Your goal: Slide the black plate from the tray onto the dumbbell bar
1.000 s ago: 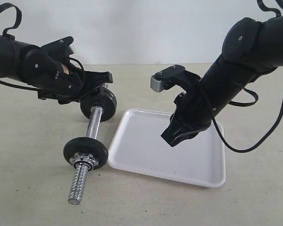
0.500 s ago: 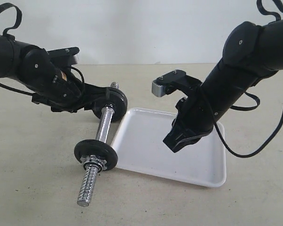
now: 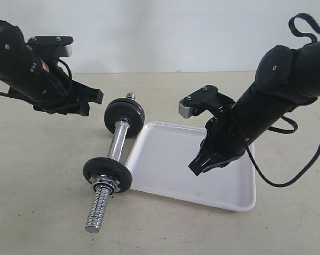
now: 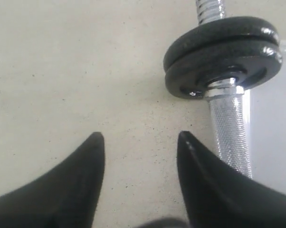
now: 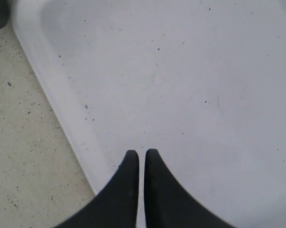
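Note:
The dumbbell bar [image 3: 116, 143] lies on the table, against the left edge of the white tray [image 3: 165, 159]. The black plate [image 3: 124, 112] sits on the bar's far end; in the left wrist view two black discs [image 4: 224, 54] are stacked there on the chrome rod [image 4: 228, 128]. Nearer the camera, another black disc with a chrome star nut [image 3: 108, 174] sits ahead of the threaded end [image 3: 98, 210]. My left gripper [image 3: 96, 98] [image 4: 140, 137] is open, empty, and apart from the plate on its right. My right gripper [image 3: 194, 169] [image 5: 141, 152] is shut, holding nothing, over the tray's bare floor [image 5: 181, 71].
The tray holds nothing. The table is beige and speckled [image 3: 43, 186], with a white wall behind it. The right arm's black cable [image 3: 287, 175] loops over the table to the right of the tray.
The left gripper pushed the bar's far end right toward the tray, then let go of the plate and drew back left and up. The right gripper shifted slightly over the tray.

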